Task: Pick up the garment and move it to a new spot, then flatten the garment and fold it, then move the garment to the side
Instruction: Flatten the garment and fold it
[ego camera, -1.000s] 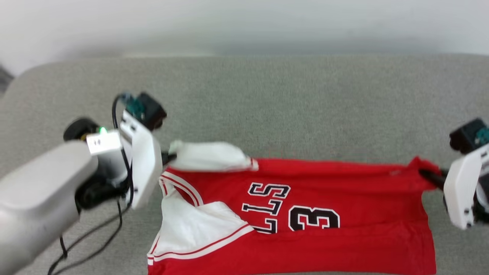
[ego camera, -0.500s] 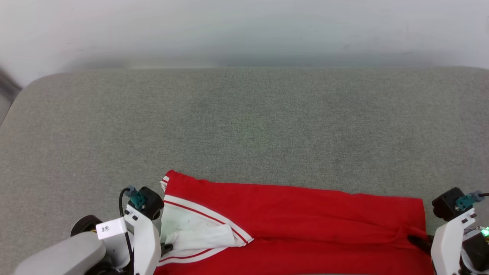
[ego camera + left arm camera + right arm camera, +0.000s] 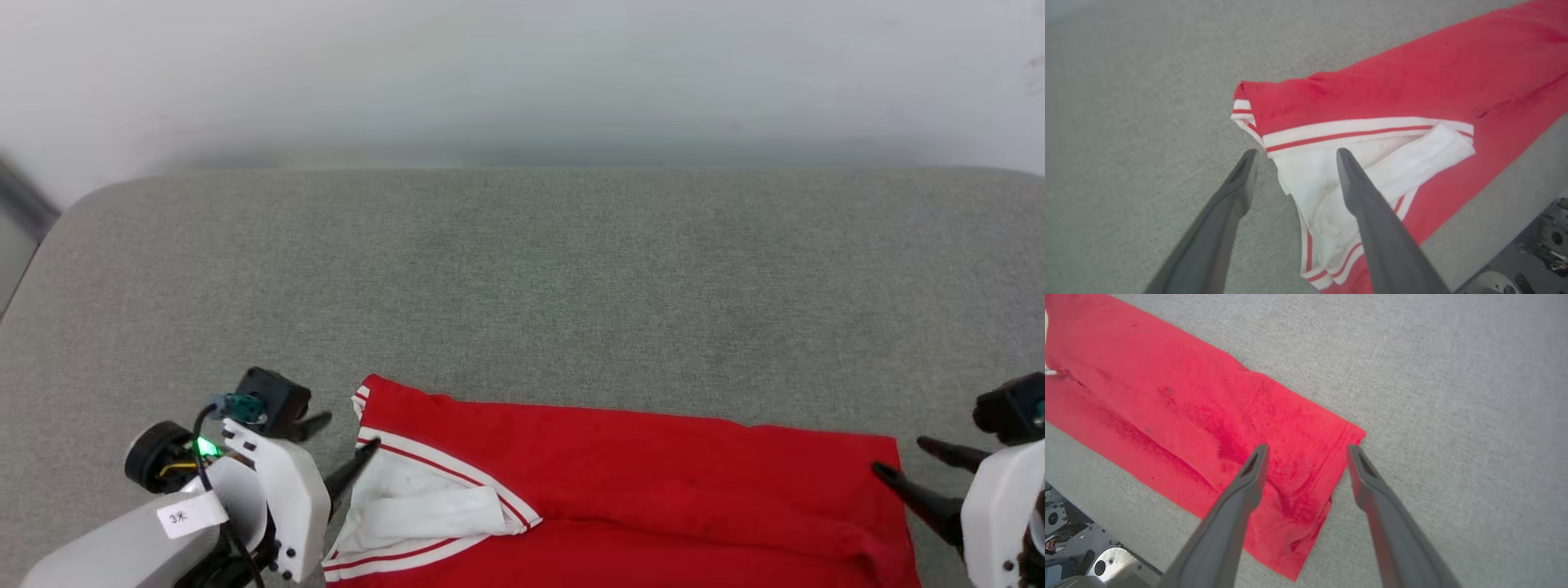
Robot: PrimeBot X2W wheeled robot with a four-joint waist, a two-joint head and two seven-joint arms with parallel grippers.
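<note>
Head view places the garment (image 3: 653, 474) as a long red band, doubled lengthwise, along the near edge of the counter (image 3: 522, 286), with its white sleeve (image 3: 424, 506) on the robot's left. The left gripper (image 3: 351, 431) sits at the sleeve end and the right gripper (image 3: 898, 455) at the hem end. Both sets of jaws stand wide apart and hold nothing. In the left wrist view one finger lies over the sleeve and the other over bare counter. In the right wrist view the fingers straddle the hem corner (image 3: 1310, 465). The step in hand appears to be the fold. To do it well, lift both grippers straight clear so that no fingertip drags the top layer. Smooth the bunched sleeve and the creases near the hem before the next fold, since trapped wrinkles are likely to skew the edges. When regripping, take both layers at each corner and move the two arms together. The counter is covered in grey, felt-like cloth with rounded far corners, and its grip probably holds the lower layer in place. A pale, plain wall (image 3: 522, 73) rises behind it.
</note>
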